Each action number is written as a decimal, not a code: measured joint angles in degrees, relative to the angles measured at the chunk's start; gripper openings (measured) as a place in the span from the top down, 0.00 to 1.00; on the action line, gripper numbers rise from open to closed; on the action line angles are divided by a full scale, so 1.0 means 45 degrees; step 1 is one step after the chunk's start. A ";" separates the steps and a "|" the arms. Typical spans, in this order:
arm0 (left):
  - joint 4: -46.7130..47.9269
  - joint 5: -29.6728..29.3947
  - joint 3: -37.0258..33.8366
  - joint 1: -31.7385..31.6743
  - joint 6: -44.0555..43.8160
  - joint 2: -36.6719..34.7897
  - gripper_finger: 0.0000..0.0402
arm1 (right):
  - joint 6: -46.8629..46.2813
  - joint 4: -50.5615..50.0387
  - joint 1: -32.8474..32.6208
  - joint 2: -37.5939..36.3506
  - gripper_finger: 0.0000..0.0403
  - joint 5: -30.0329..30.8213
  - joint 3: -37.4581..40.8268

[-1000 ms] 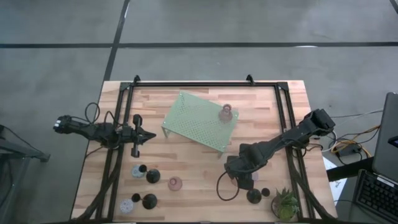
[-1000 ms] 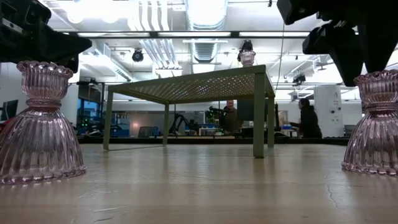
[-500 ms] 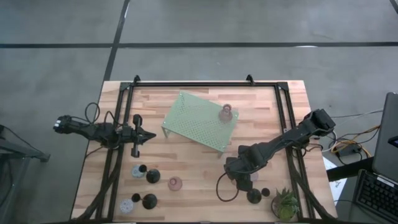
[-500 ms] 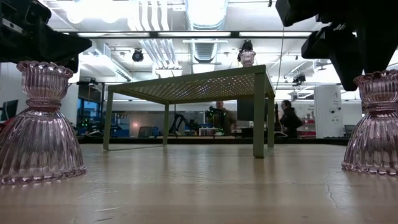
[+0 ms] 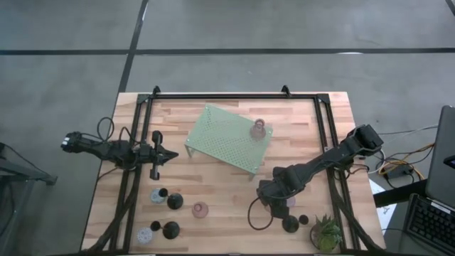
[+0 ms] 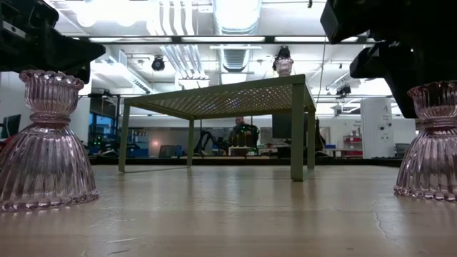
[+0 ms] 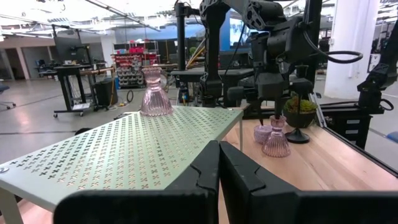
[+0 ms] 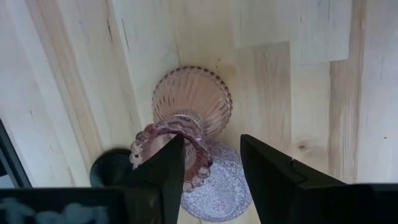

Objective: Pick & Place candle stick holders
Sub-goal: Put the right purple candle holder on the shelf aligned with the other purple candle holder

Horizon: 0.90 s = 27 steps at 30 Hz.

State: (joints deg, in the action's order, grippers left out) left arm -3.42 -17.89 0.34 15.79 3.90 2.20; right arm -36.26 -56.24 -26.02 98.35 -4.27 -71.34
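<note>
The right gripper (image 8: 208,171) stood spread around the ribbed pink glass candle holder (image 8: 186,118) at the table's near right, where an off-centre squeeze might tip it onto the neighbouring lavender holder (image 8: 217,180); the left gripper (image 7: 219,171) waited pressed together.

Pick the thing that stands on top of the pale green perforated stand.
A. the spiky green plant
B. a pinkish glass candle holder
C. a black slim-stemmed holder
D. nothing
B: the high view shows a pinkish glass candle holder upright on the stand near its right end, and the left wrist view shows it there too.
</note>
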 joint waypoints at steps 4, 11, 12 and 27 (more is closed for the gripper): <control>0.0000 0.0000 0.0000 0.0000 -0.0005 -0.0003 0.97 | 0.0015 0.0062 0.0000 0.0000 0.69 -0.0011 0.0052; 0.0003 0.0000 0.0000 -0.0004 -0.0004 -0.0002 0.97 | 0.0085 0.0098 0.0000 0.0000 0.84 -0.0019 0.0079; 0.0002 0.0000 0.0000 -0.0005 0.0000 -0.0003 0.97 | 0.0093 0.0106 0.0000 0.0000 0.86 -0.0023 0.0079; 0.0000 0.0000 0.0000 -0.0005 -0.0003 -0.0002 0.97 | 0.0738 -0.0759 0.0109 -0.0078 0.91 -0.0153 -0.1591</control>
State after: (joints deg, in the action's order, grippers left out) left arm -3.42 -17.89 0.34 15.77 3.89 2.19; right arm -32.94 -59.66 -25.53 98.00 -4.96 -78.50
